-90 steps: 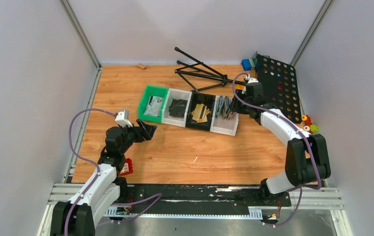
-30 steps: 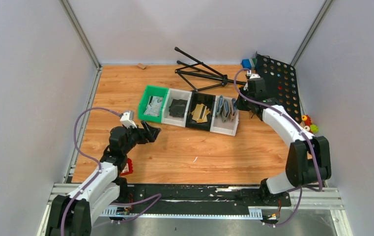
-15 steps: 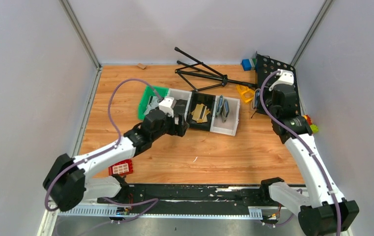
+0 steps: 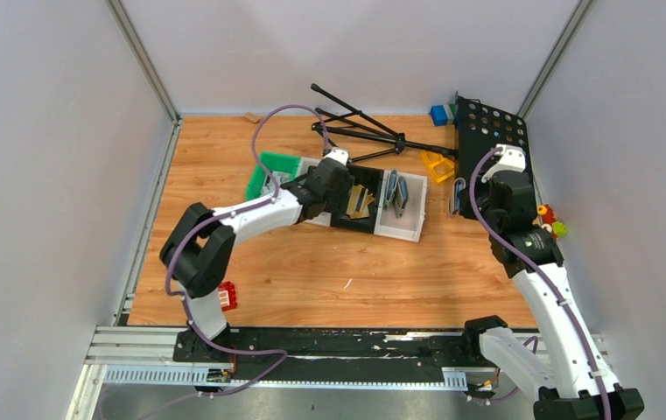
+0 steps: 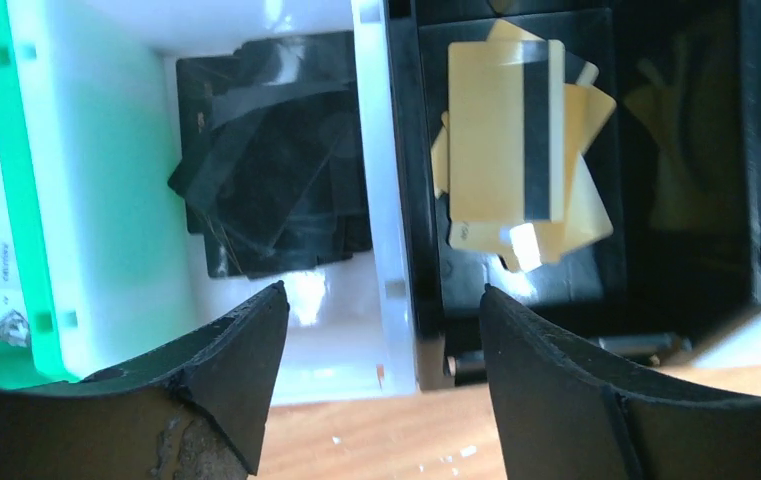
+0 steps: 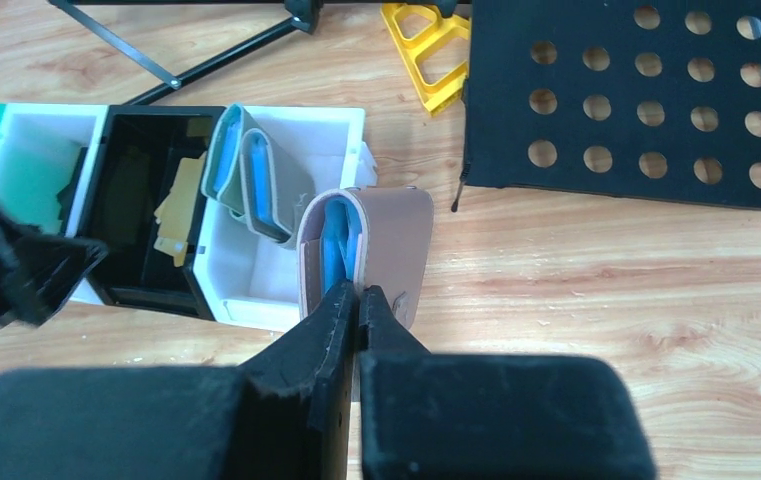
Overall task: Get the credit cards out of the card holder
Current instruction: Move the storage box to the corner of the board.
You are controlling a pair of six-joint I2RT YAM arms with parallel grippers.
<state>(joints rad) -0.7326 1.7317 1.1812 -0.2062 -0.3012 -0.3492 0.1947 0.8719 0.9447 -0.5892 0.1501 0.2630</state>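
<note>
Your right gripper (image 6: 358,292) clamps the card holder (image 6: 396,240) mid-frame, long axis vertical, blue mouth facing left; your left gripper (image 5: 381,300) gapes empty.

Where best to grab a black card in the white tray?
Probably the top black card, at the corner jutting toward the green bin, pinched from straight above by the left gripper: the cards lie flat, and the white tray has walls blocking sideways approaches.
</note>
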